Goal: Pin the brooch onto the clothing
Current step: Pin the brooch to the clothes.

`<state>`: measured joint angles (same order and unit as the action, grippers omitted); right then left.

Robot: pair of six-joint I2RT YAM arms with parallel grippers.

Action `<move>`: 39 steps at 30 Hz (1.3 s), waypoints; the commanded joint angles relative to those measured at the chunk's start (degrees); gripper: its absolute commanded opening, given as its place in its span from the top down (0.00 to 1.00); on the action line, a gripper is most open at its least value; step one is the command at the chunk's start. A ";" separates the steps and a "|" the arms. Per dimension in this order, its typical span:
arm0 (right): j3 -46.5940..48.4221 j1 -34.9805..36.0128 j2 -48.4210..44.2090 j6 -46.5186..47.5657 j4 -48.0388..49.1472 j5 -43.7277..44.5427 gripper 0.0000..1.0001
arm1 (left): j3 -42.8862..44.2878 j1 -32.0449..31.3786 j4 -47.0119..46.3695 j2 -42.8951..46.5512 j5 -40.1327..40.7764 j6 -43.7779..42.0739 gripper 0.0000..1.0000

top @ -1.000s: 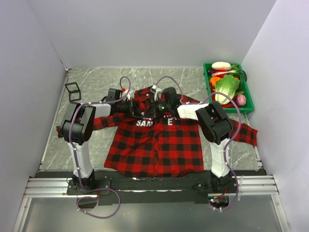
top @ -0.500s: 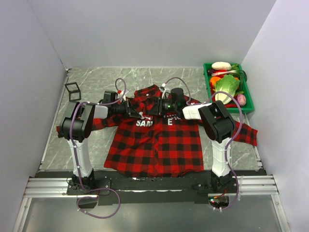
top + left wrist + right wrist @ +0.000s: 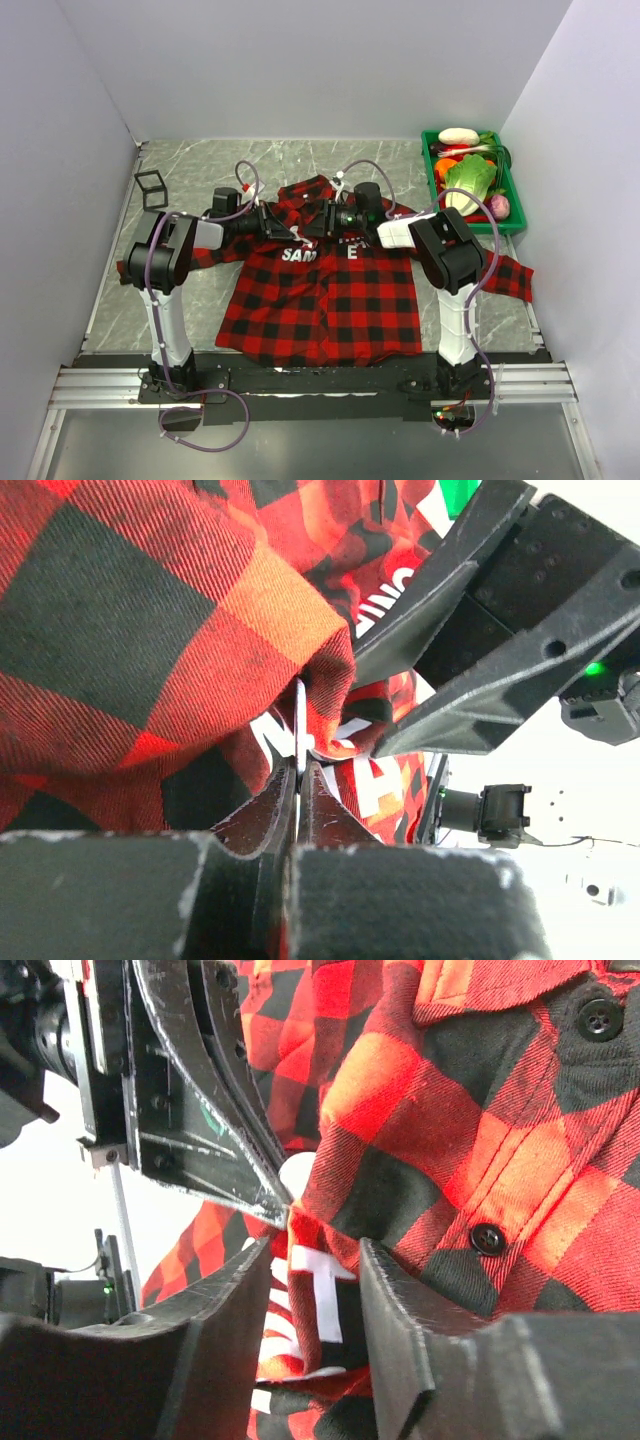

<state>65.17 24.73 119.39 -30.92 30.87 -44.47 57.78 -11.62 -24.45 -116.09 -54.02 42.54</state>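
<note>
The red-and-black plaid shirt point(image 3: 320, 300) lies flat, collar at the far side. Both grippers meet at its chest just above the white letters. My left gripper point(image 3: 287, 232) is shut on the brooch, which shows as a thin pale sliver edge-on in the left wrist view point(image 3: 300, 715) and as a small pale disc in the right wrist view point(image 3: 297, 1172), pressed against a raised fold of shirt point(image 3: 520, 1160). My right gripper point(image 3: 315, 222) is open, its fingers point(image 3: 400, 1300) on either side of that fold with a letter T between them.
A green tray point(image 3: 500, 228) of vegetables stands at the far right. A small black wire-frame cube point(image 3: 150, 188) sits at the far left. White walls close in three sides. The shirt's sleeves spread toward both table edges.
The left gripper drew slightly left and the right wrist shifted slightly right. Both still meet at the shirt's chest; the last half second shows almost no motion.
</note>
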 commanded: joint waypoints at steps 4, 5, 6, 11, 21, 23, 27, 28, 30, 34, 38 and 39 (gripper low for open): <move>0.40 0.58 3.48 -3.36 6.65 -1.85 0.53 | -1.18 -0.95 -7.01 3.07 -2.84 3.06 0.99; 0.40 0.67 3.48 -3.10 6.74 -1.15 0.53 | -1.44 -1.04 -8.24 3.07 -3.11 3.77 0.99; 0.23 0.76 3.48 -3.01 6.66 -0.71 0.53 | -2.05 -1.04 -9.38 3.24 -3.28 4.47 0.99; -1.70 0.40 3.48 -4.05 10.58 -0.97 0.51 | -3.02 -0.95 -14.22 3.15 -4.07 7.64 0.99; -3.82 0.14 4.18 -9.86 20.00 -4.05 0.55 | -3.28 -1.04 -12.82 3.42 -3.11 6.76 0.99; -5.04 -0.12 4.44 -11.87 23.69 -4.40 0.55 | -3.55 -0.95 -12.82 3.42 -2.67 6.94 0.99; -6.02 -0.30 4.36 -12.33 24.94 -4.75 0.57 | -3.81 -0.95 -14.75 3.24 -2.93 8.34 0.99; -6.28 -0.30 4.36 -12.33 25.20 -4.66 0.57 | -3.90 -0.95 -15.01 3.24 -3.02 8.52 0.99; -6.54 -0.47 4.53 -13.29 27.04 -4.75 0.57 | -4.08 -0.95 -15.19 3.15 -3.11 8.87 0.99; -6.72 -0.91 5.41 -16.36 30.73 -5.45 0.60 | -4.52 -0.86 -16.25 3.07 -3.28 9.49 0.99; -6.81 -0.82 5.32 -16.63 32.05 -5.45 0.61 | -4.52 -0.95 -15.99 3.24 -3.55 9.22 0.99; -6.72 -0.82 5.32 -16.81 32.14 -5.71 0.62 | -4.52 -0.95 -16.07 3.24 -3.55 9.22 0.99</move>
<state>58.54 23.81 124.14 -46.30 56.25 -47.66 53.58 -12.40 -37.30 -115.66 -55.90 51.77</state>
